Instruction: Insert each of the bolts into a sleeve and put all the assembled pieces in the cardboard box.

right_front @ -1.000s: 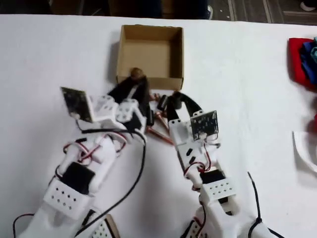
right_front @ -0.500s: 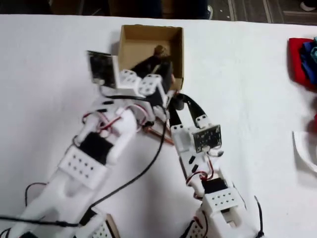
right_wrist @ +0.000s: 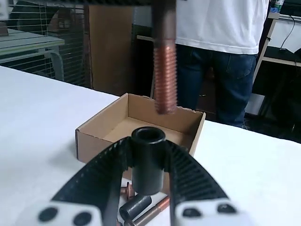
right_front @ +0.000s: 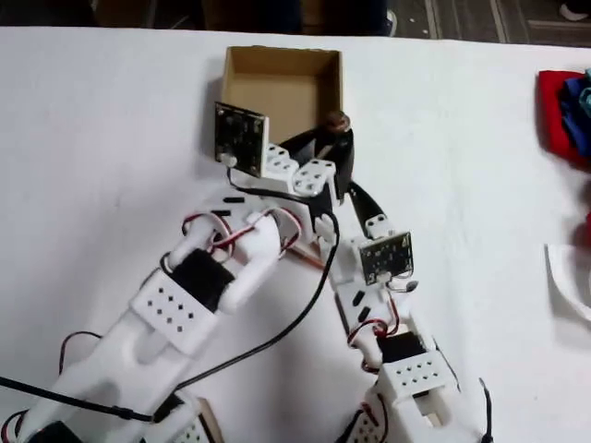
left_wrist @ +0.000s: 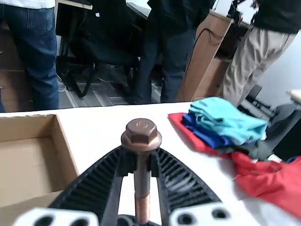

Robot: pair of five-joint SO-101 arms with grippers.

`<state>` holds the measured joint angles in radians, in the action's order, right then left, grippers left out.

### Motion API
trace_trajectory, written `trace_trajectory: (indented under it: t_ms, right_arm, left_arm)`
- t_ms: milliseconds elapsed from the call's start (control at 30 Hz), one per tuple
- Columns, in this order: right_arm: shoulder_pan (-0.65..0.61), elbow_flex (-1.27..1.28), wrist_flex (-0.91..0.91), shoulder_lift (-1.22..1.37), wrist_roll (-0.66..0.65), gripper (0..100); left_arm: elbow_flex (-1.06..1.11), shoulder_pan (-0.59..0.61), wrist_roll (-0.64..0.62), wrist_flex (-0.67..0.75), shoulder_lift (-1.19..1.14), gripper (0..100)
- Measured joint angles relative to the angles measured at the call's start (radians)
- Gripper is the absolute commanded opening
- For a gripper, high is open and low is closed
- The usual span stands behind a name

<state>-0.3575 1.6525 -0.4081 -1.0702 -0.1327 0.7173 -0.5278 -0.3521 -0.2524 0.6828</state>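
The step in hand is putting a bolt into a sleeve. The left gripper is squeezed tight on a copper-coloured metal bolt with a six-sided head. It holds the bolt straight up and down, with the head on top and the screw end pointing down.

The right gripper is clamped around a short black round sleeve. The sleeve stands upright with its open hole facing up.

From the right wrist camera, the screw end of the bolt hangs in the air above the sleeve. The two are not touching. The tip looks a little off from the middle of the hole (it is hard to be sure from this one angle).

Both pieces are up in the air near the front corner of the brown cardboard box, which sits on the white table.

I think the next move needs care. The bolt tip must sit right over the hole, and then the bolt must come straight down without tipping. If it is off to the side, it may bump the rim of the sleeve.

More work waits on the table under the right gripper: another black sleeve and a spare copper bolt lie there. The trip to the box comes after the bolt is in.
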Motion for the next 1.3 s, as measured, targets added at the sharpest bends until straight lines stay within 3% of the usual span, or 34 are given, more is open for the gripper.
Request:
trace_trajectory:
  t_ms: [333, 633, 1000, 1300]
  right_arm:
    - [0.0, 0.002, 0.002, -0.002, 0.0, 2.1]
    - [0.0, 0.002, 0.002, -0.002, 0.0, 2.1]
    - [0.0, 0.002, 0.002, -0.002, 0.0, 2.1]
    - [0.0, 0.002, 0.002, -0.008, 0.0, 2.1]
  left_arm:
    - [0.06, 0.0, 0.106, 0.002, -0.002, 3]
    - [0.06, 0.069, 0.106, 0.038, -0.006, 3]
    - [0.06, 0.058, 0.106, 0.044, -0.032, 3]
    - [0.06, 0.06, 0.106, 0.14, -0.17, 3]
